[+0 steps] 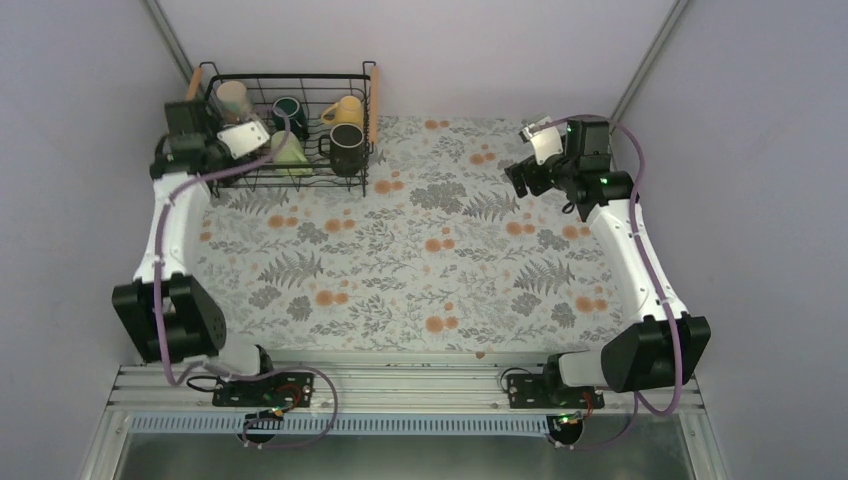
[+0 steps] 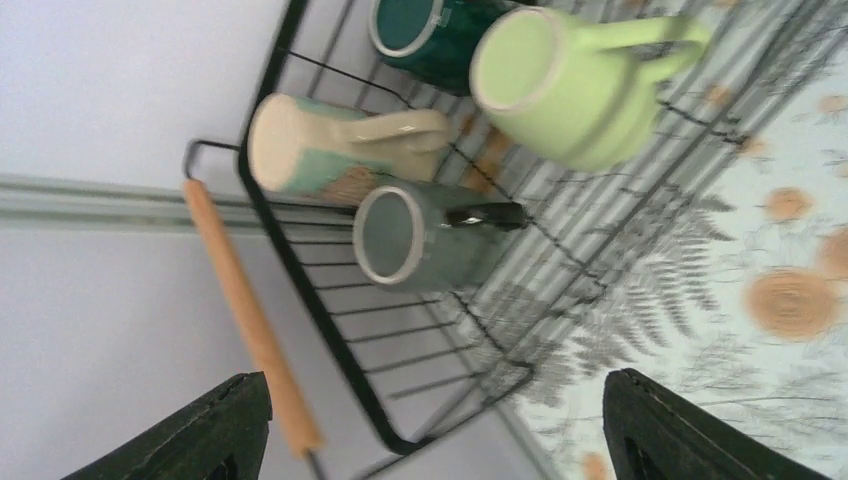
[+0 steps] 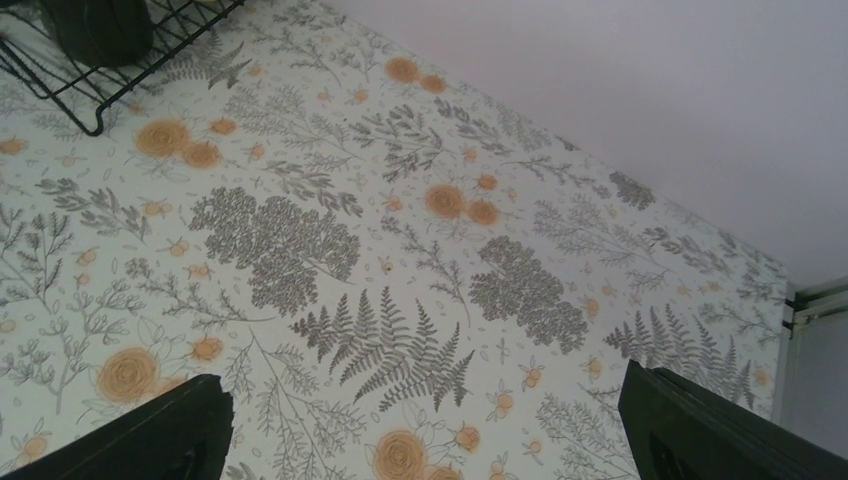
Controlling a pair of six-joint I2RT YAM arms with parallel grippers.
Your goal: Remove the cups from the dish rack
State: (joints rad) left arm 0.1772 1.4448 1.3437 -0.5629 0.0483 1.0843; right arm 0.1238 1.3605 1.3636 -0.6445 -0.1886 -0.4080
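Table: flat top under a pale cloth [image 1: 420, 260] printed with grey ferns and orange blooms, matt and smooth.
Dish rack: black wire basket [image 1: 300, 77], rectangular with an open grid, at the far left corner of the table. Its long axis runs left to right.
Rack handles: two light wooden rods, one at each short end, left [image 1: 195, 82] and right [image 1: 371, 100], both lying near to far.
Cups, place: all inside the rack, none out on the cloth.
Yellow cup [image 1: 345, 112]: glossy and rounded, far right of the rack, mouth up, handle to the left.
Black cup [image 1: 347, 150]: dark glaze, just nearer than the yellow one, mouth up, handle to the left.
Dark teal cup [image 1: 290, 115]: pale rim, far middle, mouth up.
Pale green cup [image 1: 290, 152]: light rim and bulging wall, nearer than the teal one, partly behind the left wrist.
Cream patterned cup [image 1: 234, 100]: tall, with green and tan patches, far left.
Grey-green cup [image 2: 420, 235]: white rim and dark handle, just beside the cream one.
Left gripper [image 2: 435, 380]: dark fingers spread wide above the rack's left end, holding nothing and touching no cup that I can see.
Right gripper [image 3: 420, 380]: fingers fully spread over bare cloth on the right, holding nothing, well apart from the rack.
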